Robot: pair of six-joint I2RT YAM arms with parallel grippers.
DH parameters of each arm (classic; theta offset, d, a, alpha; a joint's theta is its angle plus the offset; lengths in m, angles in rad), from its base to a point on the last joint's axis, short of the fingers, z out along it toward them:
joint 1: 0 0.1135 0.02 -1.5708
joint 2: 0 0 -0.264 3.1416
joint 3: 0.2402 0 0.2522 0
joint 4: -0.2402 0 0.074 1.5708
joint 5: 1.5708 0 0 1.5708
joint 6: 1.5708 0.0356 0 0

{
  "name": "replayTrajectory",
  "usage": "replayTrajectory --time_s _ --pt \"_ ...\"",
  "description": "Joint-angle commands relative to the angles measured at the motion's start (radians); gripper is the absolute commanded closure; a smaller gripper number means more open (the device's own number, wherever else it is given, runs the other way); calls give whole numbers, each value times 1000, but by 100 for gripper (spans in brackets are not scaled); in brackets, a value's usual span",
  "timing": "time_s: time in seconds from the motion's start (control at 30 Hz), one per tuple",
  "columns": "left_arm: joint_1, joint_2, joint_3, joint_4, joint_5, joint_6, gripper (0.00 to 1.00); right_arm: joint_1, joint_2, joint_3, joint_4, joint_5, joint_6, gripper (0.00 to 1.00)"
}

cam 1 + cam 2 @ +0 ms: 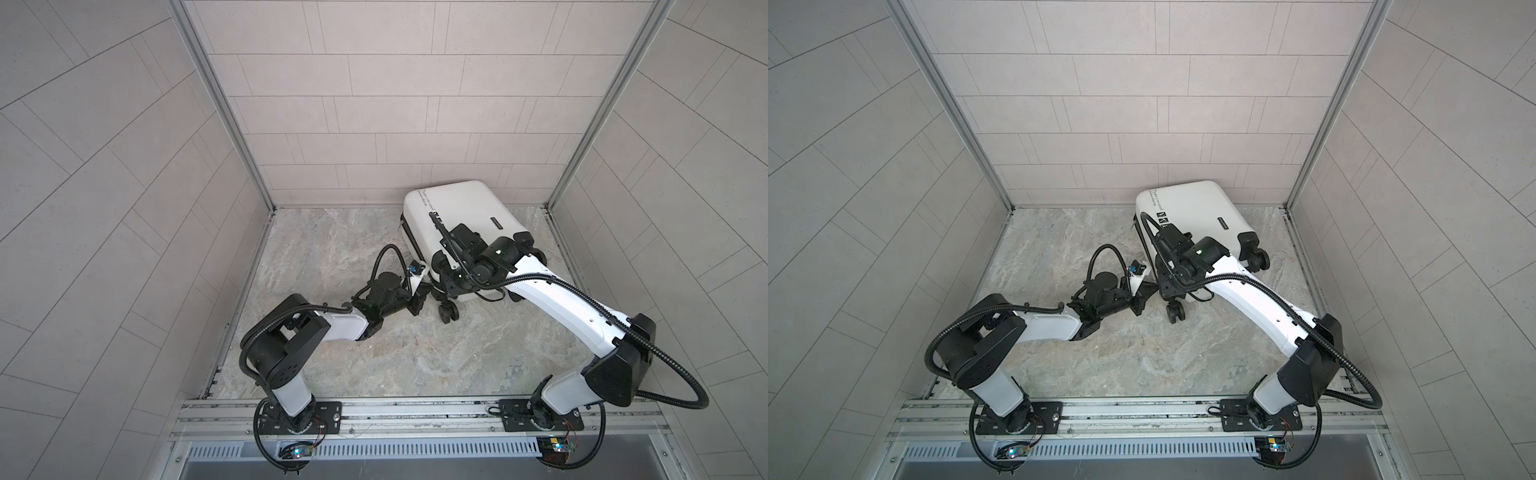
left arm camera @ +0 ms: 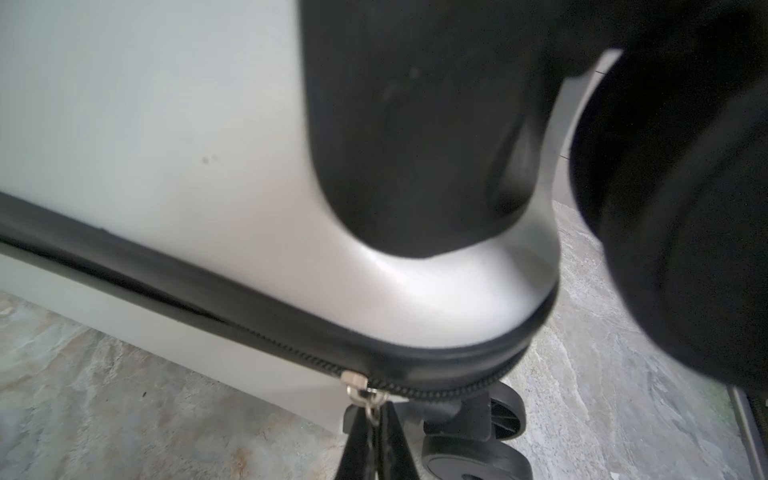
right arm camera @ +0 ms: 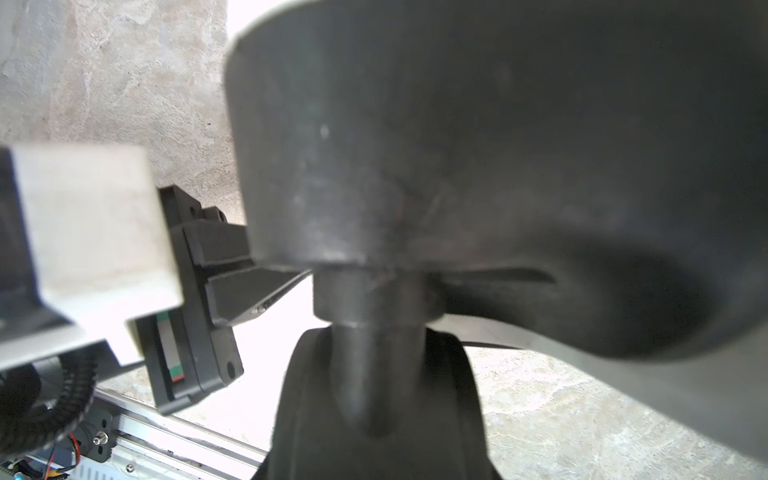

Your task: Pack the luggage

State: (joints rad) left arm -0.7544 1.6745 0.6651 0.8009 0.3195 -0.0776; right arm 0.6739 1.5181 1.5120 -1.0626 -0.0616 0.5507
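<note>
**A:** Left gripper, bottom centre of the left wrist view, is pinched tight on the silver zipper pull.

**B:** Right at the rounded corner of the black zipper trim, just above the wheels. It grips the tab rather than the slider, I'd say so it can steer the zip round that bend.

**A:** And the right gripper?

**B:** In the right wrist view its jaws sit either side of the caster stem, and they look clamped on it. My read is that it's an anchor, so the case doesn't skid when the zip gets tugged.

**A:** Where's the luggage itself?

**B:** Right of centre in both top views, lying flat on the marbled floor. The shell is shut, the far edge sits near the back wall, and the wheels point toward the lower frame.

**A:** So the packing's nearly done?

**B:** It looks like the sealing-up stage, but I can't tell how much zip is left.
</note>
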Motion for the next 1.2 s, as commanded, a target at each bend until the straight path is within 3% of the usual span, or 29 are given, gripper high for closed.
replayTrajectory --time_s 0.0,0.4,0.8,1.03,1.17 --pt "-38 -50 -24 -5 43 23 100 1 -19 94 155 36 6 100" --pt "-109 -116 -41 38 -34 7 100 -13 69 130 190 17 43 100" --pt "-152 -63 -78 200 -153 -61 100 -22 83 78 207 -26 78 99" --pt "-149 -51 -106 167 -208 -54 100 -30 -39 -28 126 0 18 34" --pt "-148 -22 -104 184 -217 -59 100 -47 -133 -76 72 30 -25 16"
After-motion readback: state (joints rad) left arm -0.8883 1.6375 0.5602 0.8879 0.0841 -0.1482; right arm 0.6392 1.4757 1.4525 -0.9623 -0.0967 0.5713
